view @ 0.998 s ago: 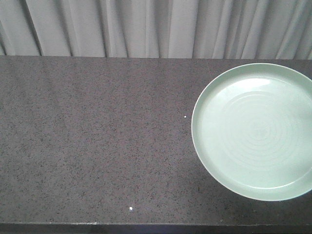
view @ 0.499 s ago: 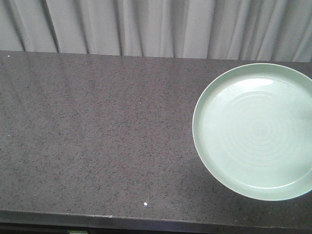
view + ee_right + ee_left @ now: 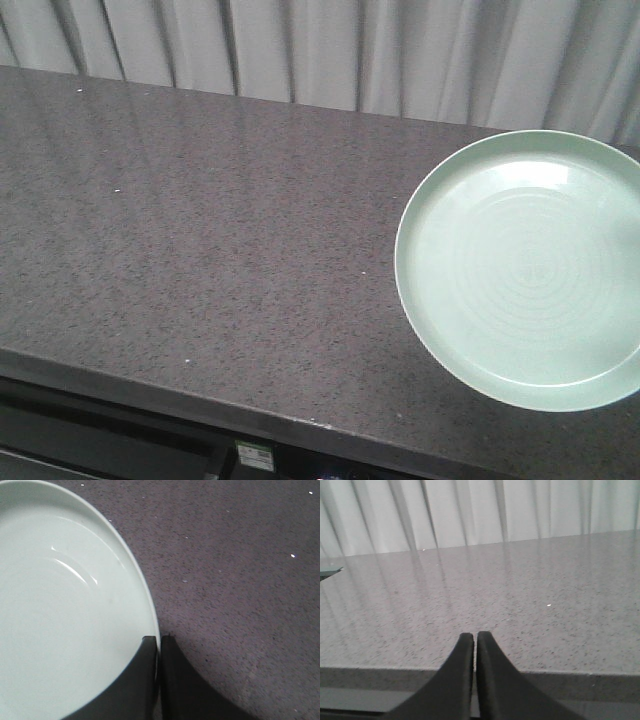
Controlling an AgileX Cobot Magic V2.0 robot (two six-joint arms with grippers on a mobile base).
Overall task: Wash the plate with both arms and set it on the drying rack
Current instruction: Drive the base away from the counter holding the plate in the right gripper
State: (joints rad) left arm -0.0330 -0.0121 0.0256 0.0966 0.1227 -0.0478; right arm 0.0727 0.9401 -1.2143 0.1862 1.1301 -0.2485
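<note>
Closest in, on the right wrist view, the right gripper (image 3: 158,642) is seen pinched on the rim of the plate (image 3: 65,605). One finger is laid over the pale green inside, the other is set outside above the dark speckled countertop (image 3: 240,580), and the rim is clamped in the slim gap between them. Over on the left wrist view, the left gripper (image 3: 474,640) is found with its fingers pressed together and nothing held, poised just in front of the counter's front edge. From the front camera, the plate is caught at the right side of the counter, face up, its right edge cut off by the frame. It is lifted clear of the stone. Furthest back, the counter is closed off by a grey pleated curtain (image 3: 350,50).
</note>
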